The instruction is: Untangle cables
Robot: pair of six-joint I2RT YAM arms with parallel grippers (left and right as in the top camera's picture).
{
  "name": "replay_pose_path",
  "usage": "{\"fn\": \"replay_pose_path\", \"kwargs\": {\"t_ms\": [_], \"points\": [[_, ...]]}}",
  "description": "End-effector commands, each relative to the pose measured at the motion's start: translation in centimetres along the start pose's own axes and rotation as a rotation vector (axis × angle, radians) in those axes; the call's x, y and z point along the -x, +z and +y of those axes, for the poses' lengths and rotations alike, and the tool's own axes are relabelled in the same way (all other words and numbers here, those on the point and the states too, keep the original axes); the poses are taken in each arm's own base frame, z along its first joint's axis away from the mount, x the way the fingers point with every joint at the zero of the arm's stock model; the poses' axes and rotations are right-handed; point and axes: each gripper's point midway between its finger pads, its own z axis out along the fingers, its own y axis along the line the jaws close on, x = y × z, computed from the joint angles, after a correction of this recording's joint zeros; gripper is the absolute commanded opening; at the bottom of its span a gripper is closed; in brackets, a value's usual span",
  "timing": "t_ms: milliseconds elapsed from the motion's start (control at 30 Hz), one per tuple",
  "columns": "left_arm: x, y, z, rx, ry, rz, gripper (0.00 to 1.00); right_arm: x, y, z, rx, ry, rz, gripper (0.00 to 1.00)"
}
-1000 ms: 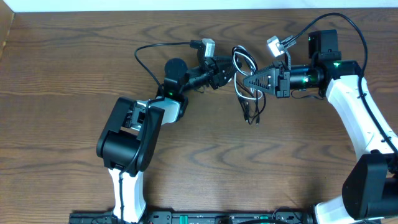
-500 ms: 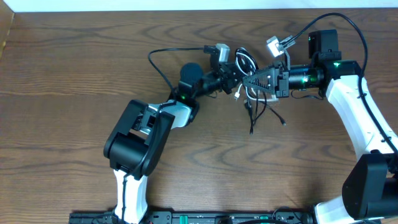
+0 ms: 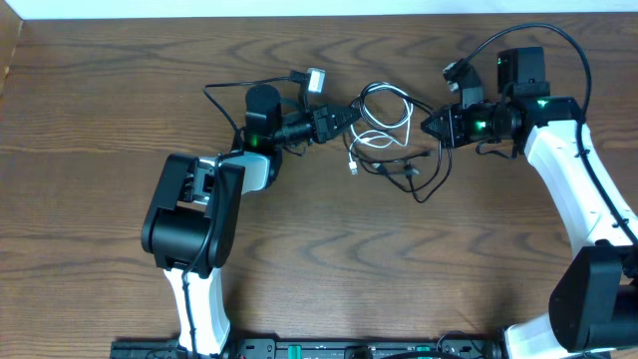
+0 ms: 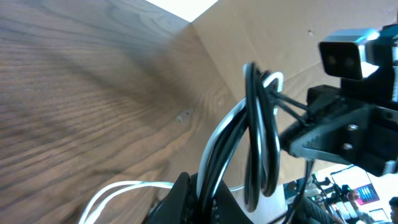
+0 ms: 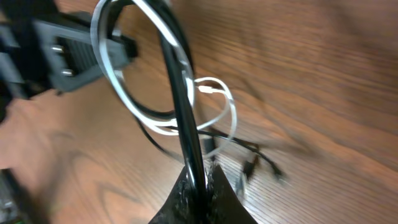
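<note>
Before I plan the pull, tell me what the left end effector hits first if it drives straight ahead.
The looped cables it pinches, bunched just ahead of the left end effector. Beyond them, likely the right end effector, though height is hard to judge.

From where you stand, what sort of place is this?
Probably a robotics test bench: left arm and right arm at a wood-grain table, left claw and right claw shut on tangled cables.

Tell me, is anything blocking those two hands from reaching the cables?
No, nothing visible does. The left hand and the right hand each grip the cables directly, with the tangle stretched between them.
</note>
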Motion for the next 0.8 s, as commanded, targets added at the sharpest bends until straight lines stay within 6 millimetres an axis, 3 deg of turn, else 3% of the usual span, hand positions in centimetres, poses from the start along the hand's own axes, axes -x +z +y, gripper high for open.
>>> {"fn": "replay_pose_path", "kwargs": {"t_ms": [0,333,533,667,700,767], "points": [[1.6,-1.3,-1.7,-0.038,0.069,-0.005,0.07,0.3,-0.3,-0.7,-0.099,-0.009,-0.006,0.01],[2.1,-1.3,-7.5,0.019,0.171,0.029,0.08,0.9,0.9,1.9,-0.036,-0.092,-0.018,0.06],[-1.7,0.6,-9.0,0.091,0.142,0.138,0.07,2.5,0.6,5.5,0.160,-0.146,-0.091,0.04],[-2.1,1.2,-9.7,0.071,0.159,0.145,0.07,2.4,0.6,6.3,0.190,-0.159,-0.089,0.04],[-2.0,1.2,-9.7,0.070,0.164,0.141,0.07,2.4,0.7,6.1,0.182,-0.158,-0.089,0.05],[-2.0,1.2,-9.7,0.070,0.165,0.141,0.07,2.4,0.8,5.3,0.136,-0.151,-0.085,0.21]]}}
